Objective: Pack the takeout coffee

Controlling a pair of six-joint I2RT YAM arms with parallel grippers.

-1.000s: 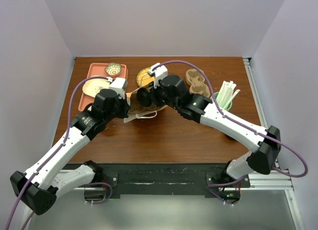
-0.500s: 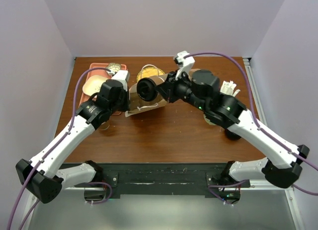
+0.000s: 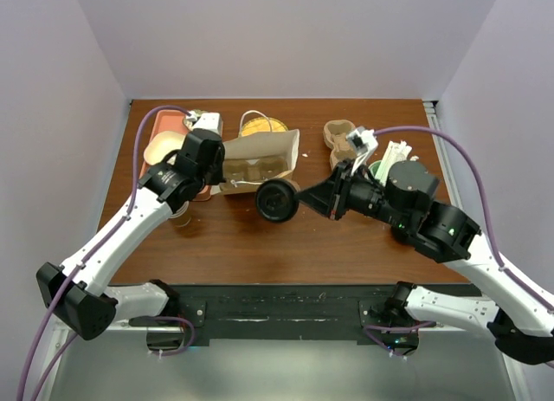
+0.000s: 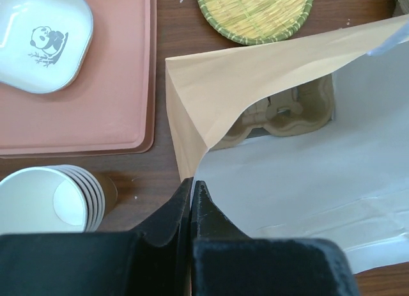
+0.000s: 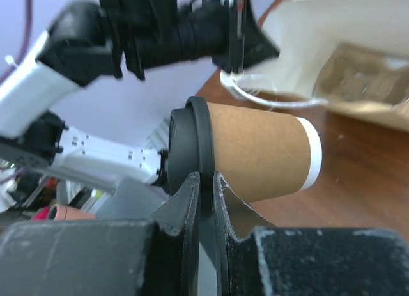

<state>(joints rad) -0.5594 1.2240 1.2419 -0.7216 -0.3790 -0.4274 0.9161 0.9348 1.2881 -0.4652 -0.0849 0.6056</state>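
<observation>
Probably robotics lab: bare lilac walls [image 3: 286, 37], wooden table [image 3: 286, 241], black mounting plate [image 3: 286, 307].

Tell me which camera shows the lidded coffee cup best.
Right wrist: the lidded coffee cup fills the frame side-on, with the right gripper pinching its black lid at the rim. Top external shows mainly that lid, near the paper bag. Left wrist does not show it.

Carrier [image 4: 287, 114] half hidden in bag [image 4: 255, 72] — bag cropped rt.
</observation>
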